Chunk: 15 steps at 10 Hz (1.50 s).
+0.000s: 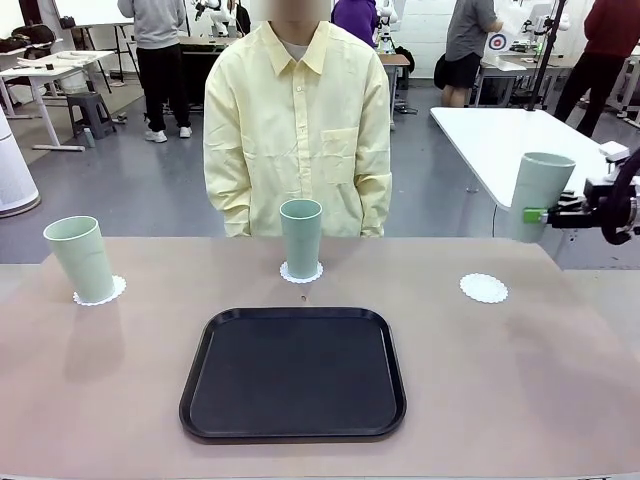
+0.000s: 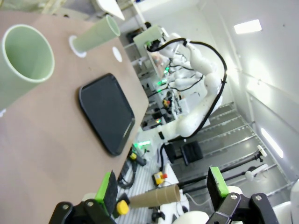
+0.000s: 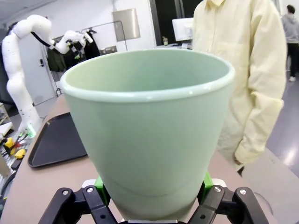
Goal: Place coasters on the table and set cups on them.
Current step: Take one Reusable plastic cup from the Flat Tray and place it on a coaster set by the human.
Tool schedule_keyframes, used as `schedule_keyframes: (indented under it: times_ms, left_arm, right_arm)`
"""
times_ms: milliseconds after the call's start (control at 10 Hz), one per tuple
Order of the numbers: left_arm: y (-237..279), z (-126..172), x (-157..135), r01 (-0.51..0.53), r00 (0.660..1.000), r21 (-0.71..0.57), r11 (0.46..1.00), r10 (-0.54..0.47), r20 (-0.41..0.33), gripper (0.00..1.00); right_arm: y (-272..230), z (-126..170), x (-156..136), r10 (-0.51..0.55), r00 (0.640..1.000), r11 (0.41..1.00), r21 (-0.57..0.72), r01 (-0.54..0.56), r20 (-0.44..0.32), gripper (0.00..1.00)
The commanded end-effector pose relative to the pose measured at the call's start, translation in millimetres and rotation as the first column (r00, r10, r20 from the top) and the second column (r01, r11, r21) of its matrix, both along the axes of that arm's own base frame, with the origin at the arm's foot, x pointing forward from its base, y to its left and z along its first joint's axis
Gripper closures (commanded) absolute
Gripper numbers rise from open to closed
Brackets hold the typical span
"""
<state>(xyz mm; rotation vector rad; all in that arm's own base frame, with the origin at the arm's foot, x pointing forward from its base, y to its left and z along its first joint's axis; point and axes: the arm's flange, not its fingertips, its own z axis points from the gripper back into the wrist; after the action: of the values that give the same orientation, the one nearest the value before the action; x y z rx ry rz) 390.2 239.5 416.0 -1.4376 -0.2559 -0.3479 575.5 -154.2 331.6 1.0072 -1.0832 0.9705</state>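
My right gripper (image 1: 537, 214) is clamped on an upright cup (image 1: 541, 195), mouth up, held in the air right of the tray (image 1: 293, 373), above the table (image 1: 520, 370). My left gripper's (image 2: 162, 192) jaws are apart.

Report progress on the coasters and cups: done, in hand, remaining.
Done: three coasters lie on the table, and two cups stand on theirs, the left cup and the middle cup. In hand: the right gripper is shut on the third cup, held upright in the air. Left: setting it on the bare right coaster.
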Motion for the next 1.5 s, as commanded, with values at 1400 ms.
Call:
schedule_keyframes:
  times_ms: [1400]
  left_arm:
    - [1, 2, -1, 0.003, 1.000, -0.005, 1.000, -0.003, 0.000, 0.00]
  right_arm:
    - [49, -78, 0, 0.294, 0.952, 0.956, -0.025, -0.293, 0.089, 0.18]
